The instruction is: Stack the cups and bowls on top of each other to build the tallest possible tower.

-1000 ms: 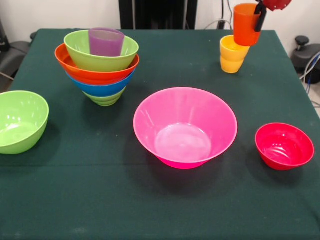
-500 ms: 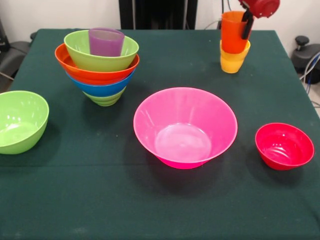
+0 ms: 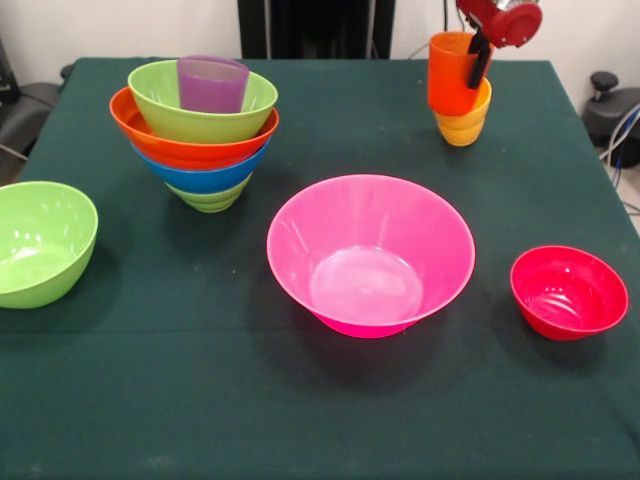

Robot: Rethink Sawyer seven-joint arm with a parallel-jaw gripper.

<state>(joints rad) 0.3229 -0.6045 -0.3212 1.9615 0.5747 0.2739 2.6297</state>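
Note:
My gripper (image 3: pixel 471 62) is at the top right, shut on the rim of the orange cup (image 3: pixel 448 78), with one black finger down the cup's outer side. The orange cup hangs upright and overlaps the left part of the yellow cup (image 3: pixel 467 122), which stands on the table; I cannot tell whether they touch. At the far left stands the tower (image 3: pixel 200 135): a lime green bowl, a blue one, an orange one and a lime green one, with the purple cup (image 3: pixel 211 83) in the top bowl.
A loose lime green bowl (image 3: pixel 40 242) sits at the left edge. The large pink bowl (image 3: pixel 370 255) is in the middle and the small red bowl (image 3: pixel 568 292) at the right. The green table cloth (image 3: pixel 300 420) covers the table.
The gripper has carried the orange cup leftward and a little down, from above and right of the yellow cup to overlapping its left side. The yellow cup's upper part has tipped slightly left; nothing else moved.

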